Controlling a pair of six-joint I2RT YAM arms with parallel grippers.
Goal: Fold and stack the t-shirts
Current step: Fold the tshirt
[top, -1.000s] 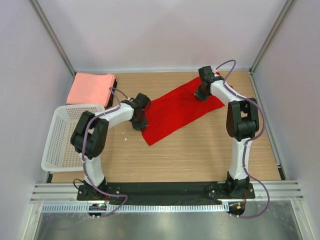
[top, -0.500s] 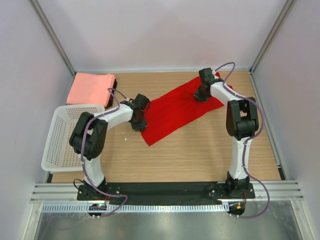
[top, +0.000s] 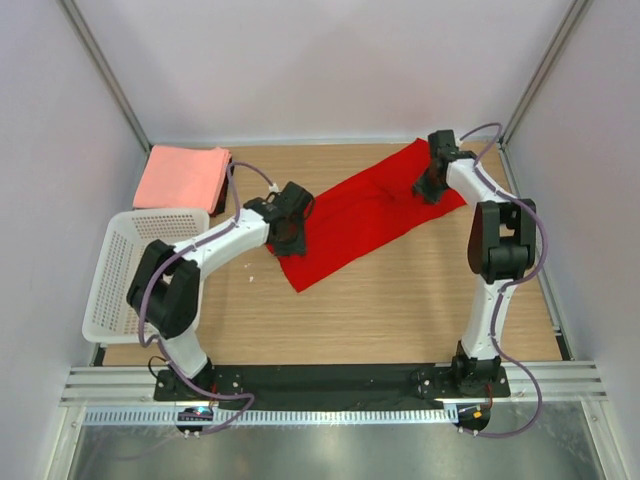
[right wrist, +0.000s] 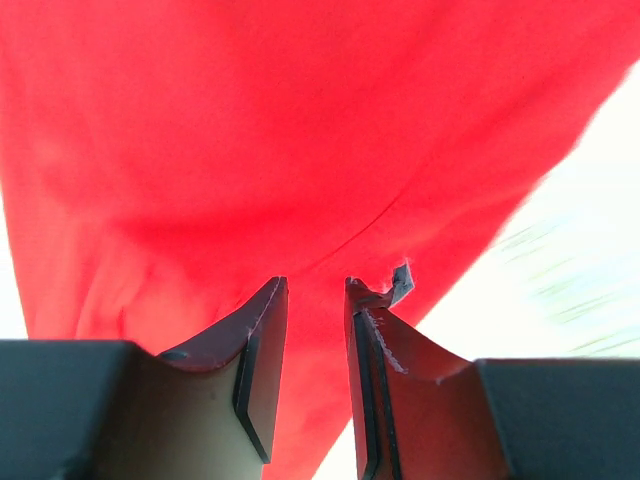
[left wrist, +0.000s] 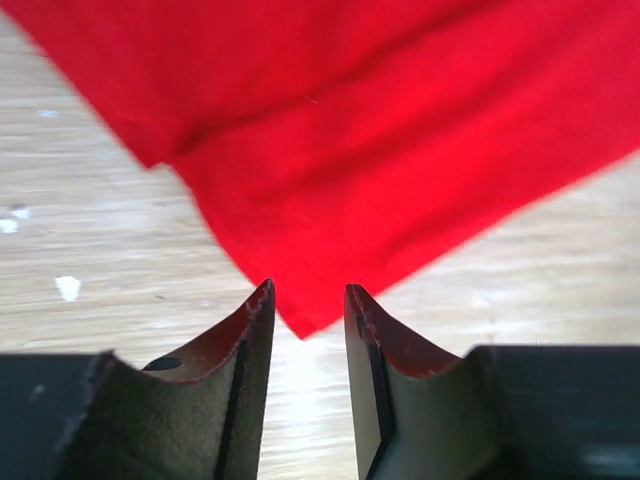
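Both grippers, left gripper (left wrist: 305, 305) and right gripper (right wrist: 315, 300), hover part open over the red t-shirt (top: 365, 215) edges; thin bites risk slipping, bunching cloth short of the pink stack (top: 182, 176).

**Where my three cameras look**

My top camera sits high behind the arms and looks down on the whole table (top: 400, 310), with the arm bases at the bottom of the frame. My two wrist cameras sit very close, each looking past its own fingers from the bottom edge. All three views share the red shirt (top: 360, 215) (left wrist: 380, 150) (right wrist: 250, 150), which fills most of both close views.
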